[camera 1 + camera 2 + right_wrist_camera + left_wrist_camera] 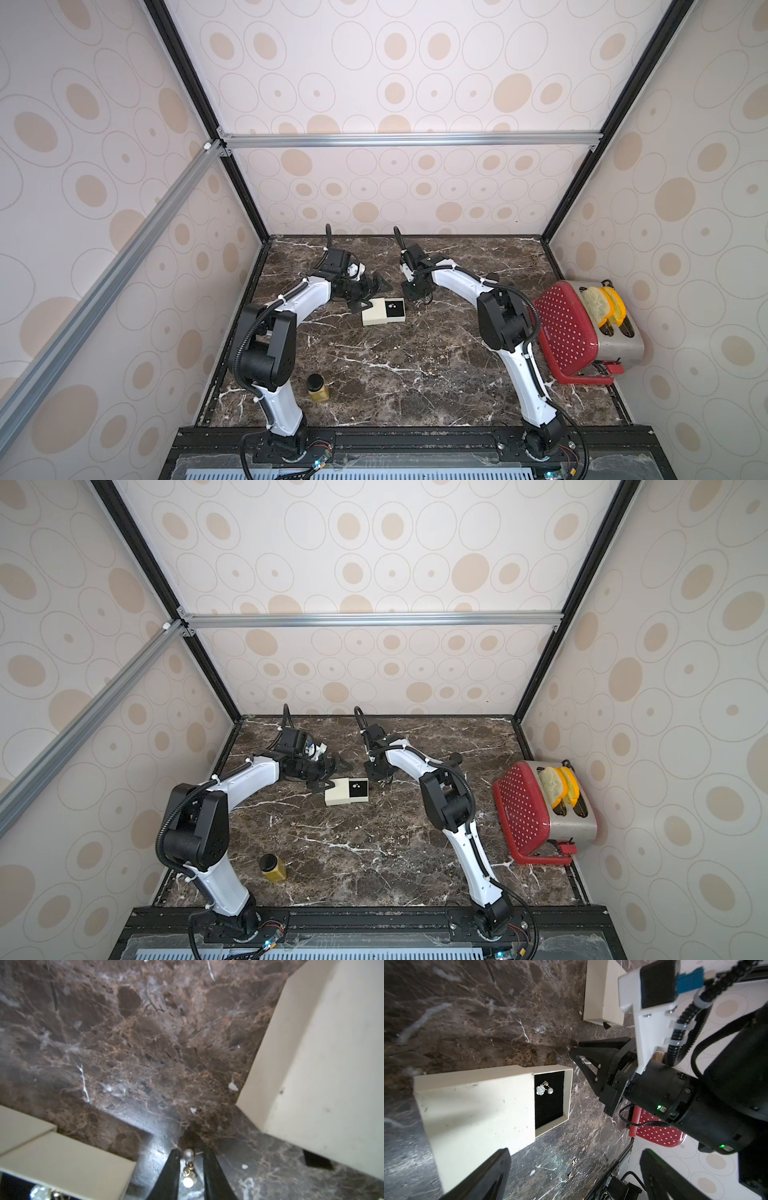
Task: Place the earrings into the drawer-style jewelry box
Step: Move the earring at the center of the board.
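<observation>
The drawer-style jewelry box [376, 319] [340, 798] [473, 1109] is a cream sleeve with its black-lined drawer [550, 1103] pulled out toward the right arm. One earring [544, 1089] [392, 307], a white flower and a pearl, lies in the drawer. My left gripper [373, 296] [575, 1176] is open and empty, at the box's back left corner. My right gripper [191, 1167] [422, 299] [574, 1052] has its tips down at the tabletop just right of the drawer. Its narrow jaws are shut on a pearl drop earring [188, 1155], pearl against one finger and post against the other.
A second cream box [602, 995] [324, 1084] lies just beyond the right gripper. A steel toaster with a red dotted side stands holding bread at the right edge. A black-lidded jar [318, 388] of yellow stuff lies front left.
</observation>
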Controlling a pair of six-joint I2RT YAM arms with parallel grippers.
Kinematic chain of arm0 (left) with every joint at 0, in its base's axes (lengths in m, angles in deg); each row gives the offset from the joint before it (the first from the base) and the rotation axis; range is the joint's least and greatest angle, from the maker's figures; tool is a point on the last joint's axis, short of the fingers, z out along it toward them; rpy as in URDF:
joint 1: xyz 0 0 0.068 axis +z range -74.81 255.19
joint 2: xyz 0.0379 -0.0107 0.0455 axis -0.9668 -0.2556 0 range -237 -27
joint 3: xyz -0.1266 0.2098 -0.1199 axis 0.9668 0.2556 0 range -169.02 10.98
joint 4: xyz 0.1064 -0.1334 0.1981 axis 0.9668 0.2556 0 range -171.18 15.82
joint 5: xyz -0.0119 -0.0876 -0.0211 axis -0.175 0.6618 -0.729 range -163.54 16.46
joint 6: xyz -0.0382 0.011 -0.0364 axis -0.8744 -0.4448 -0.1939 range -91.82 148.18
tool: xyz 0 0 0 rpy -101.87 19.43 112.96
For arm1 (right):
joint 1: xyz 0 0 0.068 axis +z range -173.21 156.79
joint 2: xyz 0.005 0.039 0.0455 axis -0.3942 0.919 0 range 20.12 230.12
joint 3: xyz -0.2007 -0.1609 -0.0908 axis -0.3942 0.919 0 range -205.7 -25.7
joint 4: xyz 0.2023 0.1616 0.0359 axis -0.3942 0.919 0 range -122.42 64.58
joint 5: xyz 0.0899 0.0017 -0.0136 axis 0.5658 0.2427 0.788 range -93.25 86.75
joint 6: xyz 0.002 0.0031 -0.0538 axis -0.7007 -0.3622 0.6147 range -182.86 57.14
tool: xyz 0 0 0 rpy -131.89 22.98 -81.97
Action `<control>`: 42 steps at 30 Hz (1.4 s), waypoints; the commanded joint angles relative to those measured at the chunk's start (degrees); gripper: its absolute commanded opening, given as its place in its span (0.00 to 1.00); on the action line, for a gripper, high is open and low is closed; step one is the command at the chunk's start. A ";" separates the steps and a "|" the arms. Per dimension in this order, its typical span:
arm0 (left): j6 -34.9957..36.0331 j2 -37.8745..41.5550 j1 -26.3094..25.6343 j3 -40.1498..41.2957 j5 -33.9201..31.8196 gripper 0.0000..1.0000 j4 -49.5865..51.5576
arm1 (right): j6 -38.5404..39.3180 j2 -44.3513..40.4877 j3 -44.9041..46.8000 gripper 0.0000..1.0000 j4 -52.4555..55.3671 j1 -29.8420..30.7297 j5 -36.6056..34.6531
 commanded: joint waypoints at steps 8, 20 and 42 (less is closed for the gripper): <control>1.01 0.76 0.06 -0.60 0.23 0.99 0.58 | -0.01 3.12 -2.77 0.21 3.08 0.26 0.28; 0.60 1.29 0.04 -0.19 0.31 0.99 0.23 | 0.40 4.95 -5.17 0.19 4.83 0.29 0.19; -1.76 0.42 0.08 2.32 2.23 0.99 -5.14 | -7.78 -19.83 29.66 0.03 1.94 3.01 6.21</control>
